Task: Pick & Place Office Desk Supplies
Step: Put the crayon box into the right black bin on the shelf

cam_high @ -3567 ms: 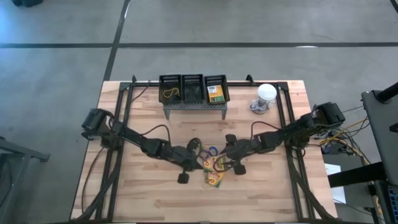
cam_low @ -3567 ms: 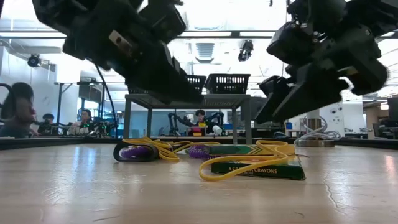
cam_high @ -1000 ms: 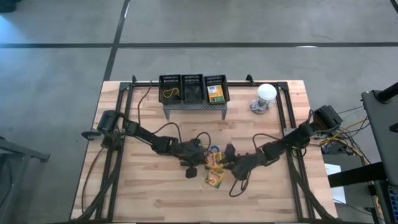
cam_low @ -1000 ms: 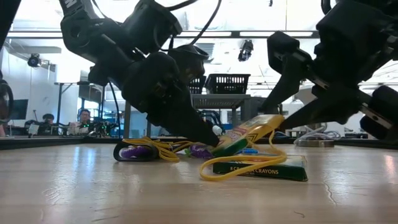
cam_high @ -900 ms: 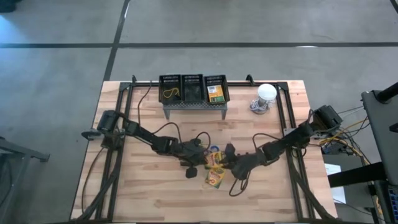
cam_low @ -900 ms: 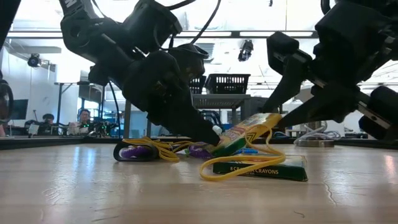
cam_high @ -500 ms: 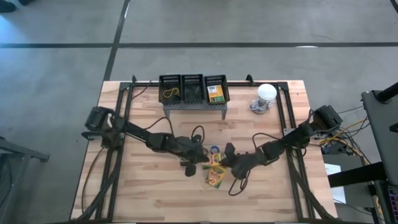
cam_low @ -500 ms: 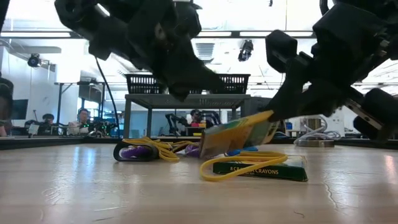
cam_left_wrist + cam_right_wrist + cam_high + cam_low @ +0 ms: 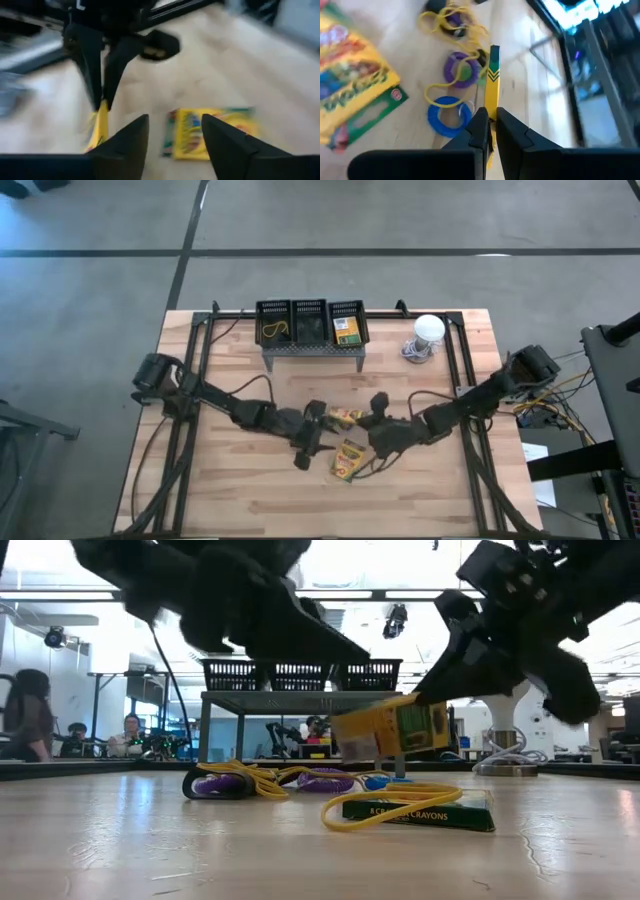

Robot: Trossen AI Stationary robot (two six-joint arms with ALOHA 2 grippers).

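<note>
Jaws of the right gripper (image 9: 490, 122) pinch a crayon box (image 9: 392, 729) edge-on, clear of the surface — mid-carry. Left gripper (image 9: 170, 137) hovers nearby, parted, empty. Next, I'd judge: into the stand (image 9: 311, 350).

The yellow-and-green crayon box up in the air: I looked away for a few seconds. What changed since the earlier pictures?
The right hand closed on one flat yellow-and-green crayon box and lifted it off the pile, clear of the wooden table. The left hand, which had come down beside that box, rose and is open. The second crayon box, the yellow rubber band loop draped on it, and the purple rubber bands stayed put.
</note>
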